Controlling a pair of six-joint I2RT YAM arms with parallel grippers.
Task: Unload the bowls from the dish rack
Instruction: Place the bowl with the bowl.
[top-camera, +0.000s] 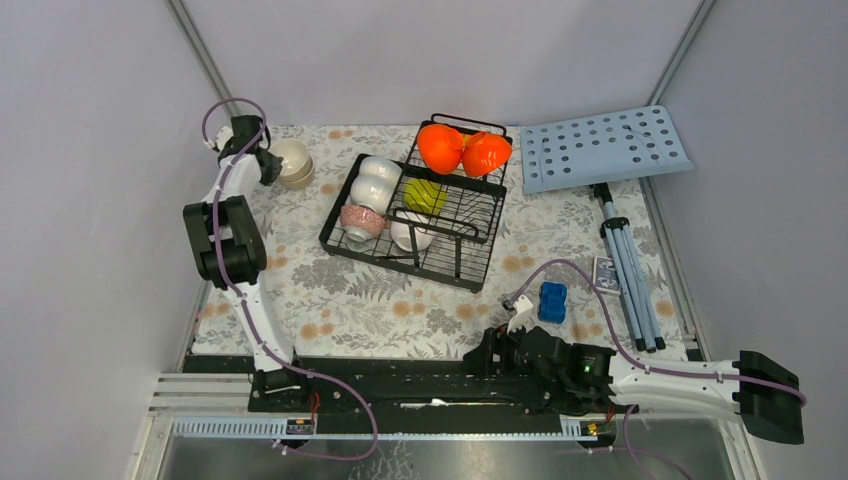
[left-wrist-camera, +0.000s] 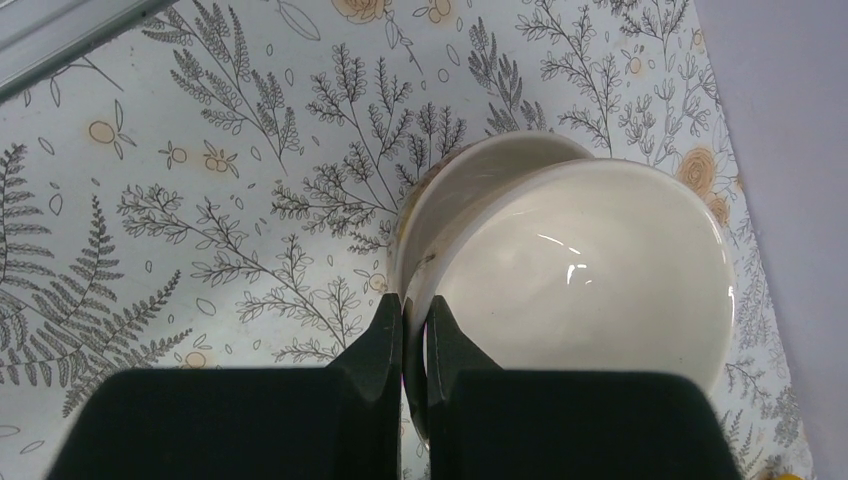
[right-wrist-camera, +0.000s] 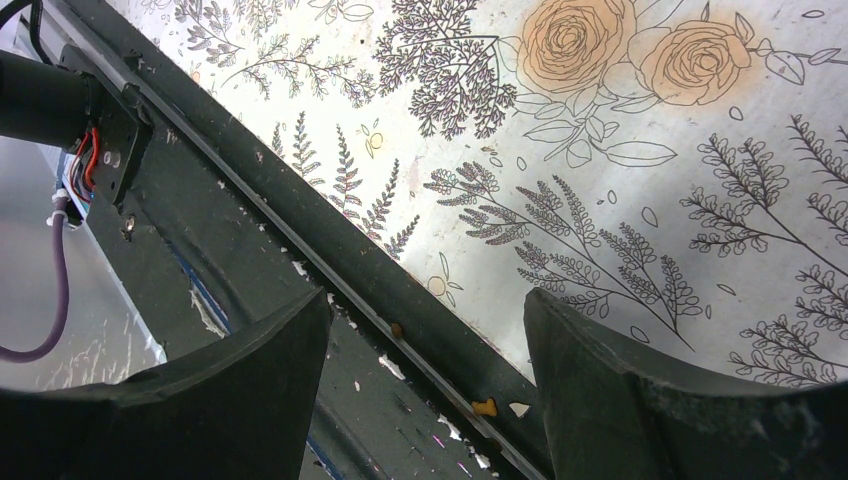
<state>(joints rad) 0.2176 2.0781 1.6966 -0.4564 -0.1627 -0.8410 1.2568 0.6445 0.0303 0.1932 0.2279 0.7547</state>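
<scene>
Upper left of top view: left gripper (left-wrist-camera: 413, 342) pinches rim of glossy cream round bowl (left-wrist-camera: 590, 270), stacked on second cream bowl (left-wrist-camera: 470, 170). Bottom centre: right gripper (right-wrist-camera: 425, 310) jaws spread over floral tablecloth (right-wrist-camera: 620, 150) edge.

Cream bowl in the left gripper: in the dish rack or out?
Out. The cream bowl, its rim pinched by the shut left gripper, sits over a second cream bowl on the tablecloth, left of the dish rack.
</scene>
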